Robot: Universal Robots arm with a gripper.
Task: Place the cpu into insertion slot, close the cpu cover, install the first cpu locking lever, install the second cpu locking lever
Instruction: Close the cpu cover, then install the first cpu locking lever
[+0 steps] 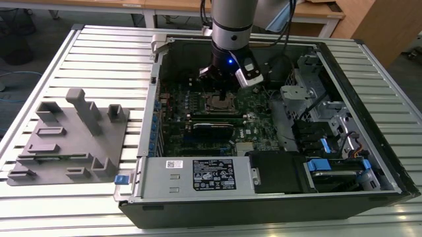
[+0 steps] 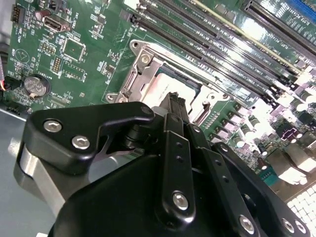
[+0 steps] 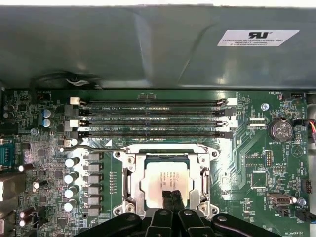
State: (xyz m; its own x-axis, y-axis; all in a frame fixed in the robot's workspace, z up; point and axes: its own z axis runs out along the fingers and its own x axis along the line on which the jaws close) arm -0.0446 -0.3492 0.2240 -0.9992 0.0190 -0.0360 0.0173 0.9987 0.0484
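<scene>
The cpu (image 3: 168, 178) lies flat in the insertion slot (image 1: 218, 103) on the green board, its silvery top showing through the window of the cpu cover (image 3: 132, 183). The cover lies down around the chip. A thin metal lever rod (image 3: 148, 146) runs between the socket and the memory slots. My gripper (image 3: 173, 196) hangs just over the chip's edge, its two black fingers (image 2: 173, 106) pressed together with nothing between them. In the exterior view the gripper (image 1: 221, 84) stands right above the socket inside the open computer case.
Long memory slots (image 3: 153, 118) lie beside the socket, and a coin battery (image 3: 281, 129) sits on the board. A black card with a blue edge (image 1: 212, 129) is near the socket. The case wall (image 3: 148, 44) rises close behind. A grey fixture (image 1: 66, 138) stands on the exterior view's left.
</scene>
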